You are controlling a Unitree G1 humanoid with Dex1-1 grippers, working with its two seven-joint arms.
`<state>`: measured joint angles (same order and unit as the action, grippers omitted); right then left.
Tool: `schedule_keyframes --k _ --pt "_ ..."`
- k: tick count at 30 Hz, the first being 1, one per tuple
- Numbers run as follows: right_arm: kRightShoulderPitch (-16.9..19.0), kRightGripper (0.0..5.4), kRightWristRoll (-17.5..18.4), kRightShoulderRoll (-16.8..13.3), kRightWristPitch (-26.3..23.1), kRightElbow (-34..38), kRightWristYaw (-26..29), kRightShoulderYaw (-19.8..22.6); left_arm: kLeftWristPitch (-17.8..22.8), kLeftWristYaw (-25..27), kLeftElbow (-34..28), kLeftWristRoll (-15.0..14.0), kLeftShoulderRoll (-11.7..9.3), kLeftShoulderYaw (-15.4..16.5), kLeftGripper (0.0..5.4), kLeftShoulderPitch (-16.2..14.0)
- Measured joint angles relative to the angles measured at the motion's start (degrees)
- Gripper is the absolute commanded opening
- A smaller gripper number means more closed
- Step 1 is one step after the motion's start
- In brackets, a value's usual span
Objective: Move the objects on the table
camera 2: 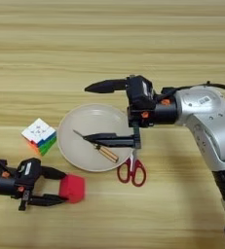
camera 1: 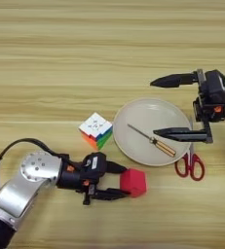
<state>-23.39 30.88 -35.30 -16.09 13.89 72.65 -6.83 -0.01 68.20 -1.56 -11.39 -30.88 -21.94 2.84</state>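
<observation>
Left gripper [camera 1: 120,181] near front-left of table [camera 1: 60,58], fingers clamped on red block [camera 1: 133,182]. Rubik's cube [camera 1: 96,130] just left of plate [camera 1: 145,116]. Plate holds screwdriver [camera 1: 153,141], handle toward scissors [camera 1: 191,164] at plate's right rim. Right gripper [camera 2: 95,113] above plate, fingers spread wide, holding nothing. No legible writing.

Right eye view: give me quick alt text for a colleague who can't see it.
The left gripper is shut on a red block at the table's near left. The right gripper hangs open over a beige plate holding a screwdriver, with a Rubik's cube left and scissors right.
</observation>
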Motion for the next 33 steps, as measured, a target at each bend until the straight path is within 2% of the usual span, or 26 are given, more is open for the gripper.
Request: schedule_keyframes --k 12,19,28,31,33 --pt "0.0 5.4 -0.01 0.07 0.01 -0.05 -0.1 -0.05 -0.34 -0.46 0.0 -0.1 0.02 0.47 3.71 0.01" --pt "0.01 5.4 -0.01 0.63 0.12 -0.45 -1.42 0.06 -0.86 -1.27 -0.2 -0.79 0.37 2.64 4.33 0.2" --pt "0.39 5.4 -0.15 2.58 0.71 -3.07 -5.26 1.5 -1.34 -4.24 -5.79 -7.95 2.32 9.88 5.06 2.22" --pt "0.99 5.4 -0.65 3.16 1.89 -4.14 -7.01 2.11 -0.91 -6.26 -8.2 -12.29 3.69 12.93 5.31 2.69" --pt "1.74 5.4 -1.48 3.45 2.19 -4.93 -7.66 2.21 -0.7 -7.58 -9.47 -14.21 4.71 14.45 5.37 3.19"
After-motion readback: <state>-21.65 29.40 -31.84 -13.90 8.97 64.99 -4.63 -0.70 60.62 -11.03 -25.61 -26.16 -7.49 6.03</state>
